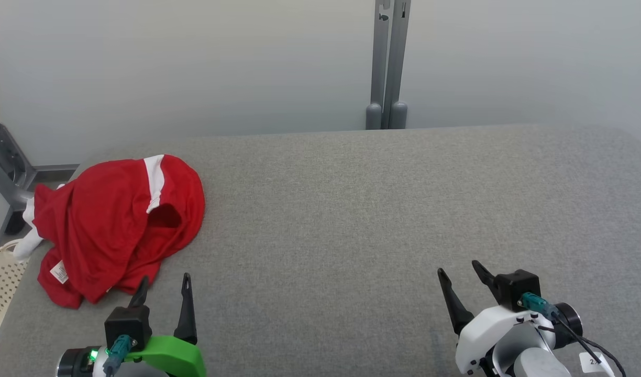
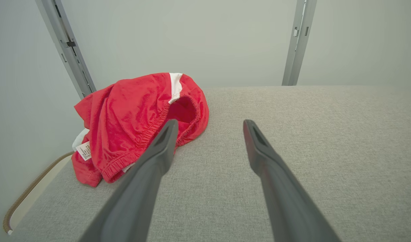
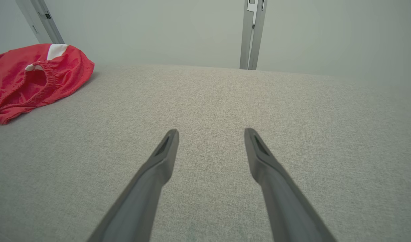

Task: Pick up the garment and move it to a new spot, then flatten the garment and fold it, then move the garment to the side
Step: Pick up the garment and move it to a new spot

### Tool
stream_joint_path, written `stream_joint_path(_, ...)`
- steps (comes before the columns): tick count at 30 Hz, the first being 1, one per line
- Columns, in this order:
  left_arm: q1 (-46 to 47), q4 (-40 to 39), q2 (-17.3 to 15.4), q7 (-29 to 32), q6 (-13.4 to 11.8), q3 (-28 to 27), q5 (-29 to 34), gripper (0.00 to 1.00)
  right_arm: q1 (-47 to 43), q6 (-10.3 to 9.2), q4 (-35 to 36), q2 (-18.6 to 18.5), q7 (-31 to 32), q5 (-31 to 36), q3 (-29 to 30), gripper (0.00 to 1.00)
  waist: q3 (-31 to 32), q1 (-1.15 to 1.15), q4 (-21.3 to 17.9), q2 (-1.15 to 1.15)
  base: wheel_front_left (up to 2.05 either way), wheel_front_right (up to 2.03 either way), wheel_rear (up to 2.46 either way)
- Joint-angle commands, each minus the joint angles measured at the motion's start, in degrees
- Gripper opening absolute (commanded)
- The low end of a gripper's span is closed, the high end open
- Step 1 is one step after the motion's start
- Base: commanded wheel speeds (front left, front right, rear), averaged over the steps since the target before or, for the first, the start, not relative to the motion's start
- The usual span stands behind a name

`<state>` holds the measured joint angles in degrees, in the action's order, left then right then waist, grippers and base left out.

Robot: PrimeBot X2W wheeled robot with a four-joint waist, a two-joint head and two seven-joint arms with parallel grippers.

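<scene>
Crumpled red cloth garment [image 1: 116, 225] with white stripe sat at left edge of grey fabric-covered table [image 1: 352, 209]; left gripper [image 1: 165, 278] just beside it and right gripper [image 1: 458, 267] well apart were both spread, empty, so I'd pinch the elastic waistband [image 2: 155, 126].

Garment [image 1: 116, 220] label [image 1: 59, 272] print illegible.

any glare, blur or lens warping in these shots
Head view: soft even light, no glare, garment sharp. Left wrist view: wall posts splay outward, wide-angle distortion. Right wrist view: far edge of the table bows upward, gripper fingers blurred.
</scene>
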<state>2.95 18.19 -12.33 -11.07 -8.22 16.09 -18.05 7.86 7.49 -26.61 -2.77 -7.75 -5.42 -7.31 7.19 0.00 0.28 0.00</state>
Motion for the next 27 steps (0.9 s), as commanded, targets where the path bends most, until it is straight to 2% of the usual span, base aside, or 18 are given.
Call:
stream_joint_path(1, -0.6, -0.2, -0.5, 0.1, -0.6, -0.2, -0.3, 1.0, 0.2, 0.0, 0.1, -0.2, -0.4, -0.4, 0.0, 1.0, -0.1, 0.0, 0.6, 0.0, 0.0, 0.0, 0.0)
stream_joint_path(10, -1.4, 0.5, -1.2, -0.7, -0.5, -1.6, -1.9, 1.0, -0.7, 0.0, 0.2, -0.2, -0.8, -1.4, -0.3, 1.0, -0.1, 0.0, 5.6, 0.0, 0.0, 0.0, 0.0)
stream_joint_path(17, -2.9, -1.5, -2.5, 0.7, -1.5, -1.8, -1.9, 1.0, -1.4, 0.0, -0.5, -0.2, -2.3, -3.6, -0.1, 1.0, 0.3, 0.0, 12.1, 0.0, 0.0, 0.0, 0.0)
stream_joint_path(27, -4.7, -4.6, -4.6, 2.6, -2.3, -2.2, -2.2, 1.0, -0.6, 0.0, -2.2, -0.2, -3.8, -5.7, -1.9, 1.0, 0.4, 0.0, 19.4, 0.0, 0.0, 0.0, 0.0)
